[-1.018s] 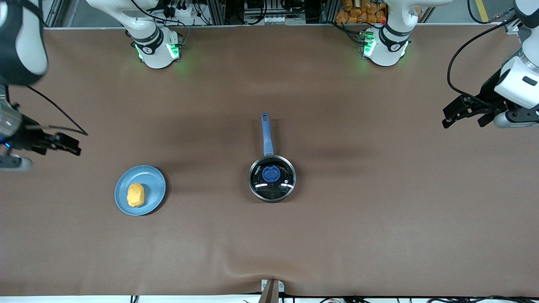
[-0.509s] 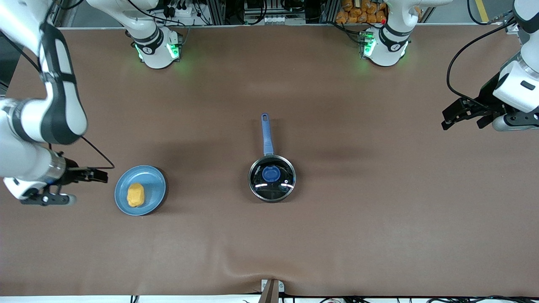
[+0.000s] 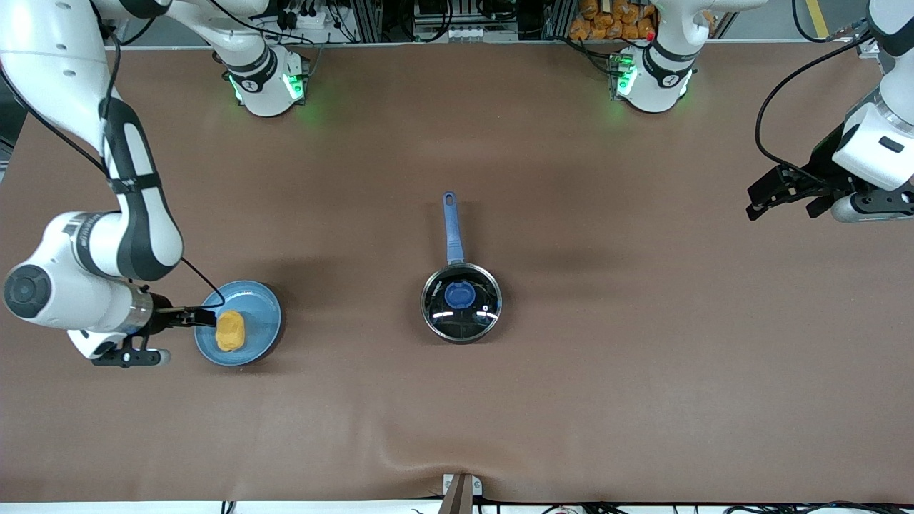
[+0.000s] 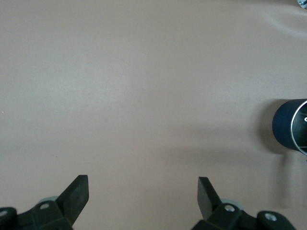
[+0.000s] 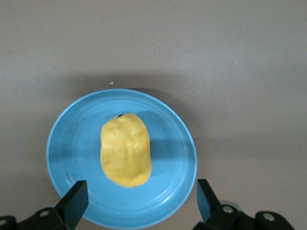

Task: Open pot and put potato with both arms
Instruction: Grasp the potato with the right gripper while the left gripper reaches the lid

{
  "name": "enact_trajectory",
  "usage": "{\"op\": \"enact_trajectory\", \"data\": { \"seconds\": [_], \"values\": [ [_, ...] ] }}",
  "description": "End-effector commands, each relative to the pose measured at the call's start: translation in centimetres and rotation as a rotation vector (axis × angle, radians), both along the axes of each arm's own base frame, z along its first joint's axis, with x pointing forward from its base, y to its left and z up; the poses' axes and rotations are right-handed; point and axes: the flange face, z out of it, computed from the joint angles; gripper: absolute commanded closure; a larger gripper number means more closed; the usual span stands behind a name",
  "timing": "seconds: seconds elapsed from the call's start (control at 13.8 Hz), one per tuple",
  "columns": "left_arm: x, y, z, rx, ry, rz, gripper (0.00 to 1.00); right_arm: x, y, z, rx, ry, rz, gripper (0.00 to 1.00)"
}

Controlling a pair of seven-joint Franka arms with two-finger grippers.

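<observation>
While the pot [image 3: 461,303] sits mid-surface with its glass lid [image 3: 460,296] on, nothing of my task is done yet. The potato [image 3: 230,330] lies on the blue plate [image 3: 260,314], toward my right arm's end. My right claw [image 3: 206,317] hangs spread over the plate's edge beside it; my left claw [image 3: 760,202] waits spread over bare surface [image 3: 643,371], well apart.

the front view looks down from high across the table [image 3: 571,400], robot bases along its top. the right wrist view looks straight down, close over the blue plate [image 5: 172,158], which the front view shares. the left wrist view faces bare table, the pot [image 4: 292,124] at its edge.
</observation>
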Motion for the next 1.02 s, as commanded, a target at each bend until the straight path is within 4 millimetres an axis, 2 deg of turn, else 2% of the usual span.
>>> {"op": "enact_trajectory", "data": {
  "seconds": [0.0, 0.36, 0.44, 0.51, 0.65, 0.73, 0.95],
  "values": [
    [-0.2, -0.1, 0.3, 0.013, -0.008, -0.007, 0.00, 0.5, -0.2, -2.6, 0.052, -0.005, -0.015, 0.00],
    [-0.1, -0.3, 0.1, 0.012, -0.002, -0.010, 0.00, 0.1, 1.0, -5.6, 0.076, -0.028, -0.037, 0.00],
    [-0.1, -1.9, -0.3, 0.013, 0.004, -0.035, 0.00, -0.1, 1.1, -6.2, 0.073, -0.039, -0.038, 0.00],
    [0.0, -4.0, -1.0, 0.015, 0.013, -0.069, 0.00, -0.1, 1.3, -6.5, 0.073, -0.045, -0.039, 0.00],
    [1.4, -8.8, -2.5, 0.005, 0.035, -0.053, 0.00, -0.2, 1.4, -7.1, 0.073, -0.038, -0.037, 0.00],
    [2.0, -12.7, -3.6, 0.002, 0.050, -0.017, 0.00, -0.2, 1.3, -7.3, 0.073, -0.038, -0.039, 0.00],
    [3.4, -20.3, -7.7, 0.024, 0.088, -0.041, 0.00, -0.3, 1.4, -7.5, 0.073, -0.031, -0.039, 0.00]
  ]
}}
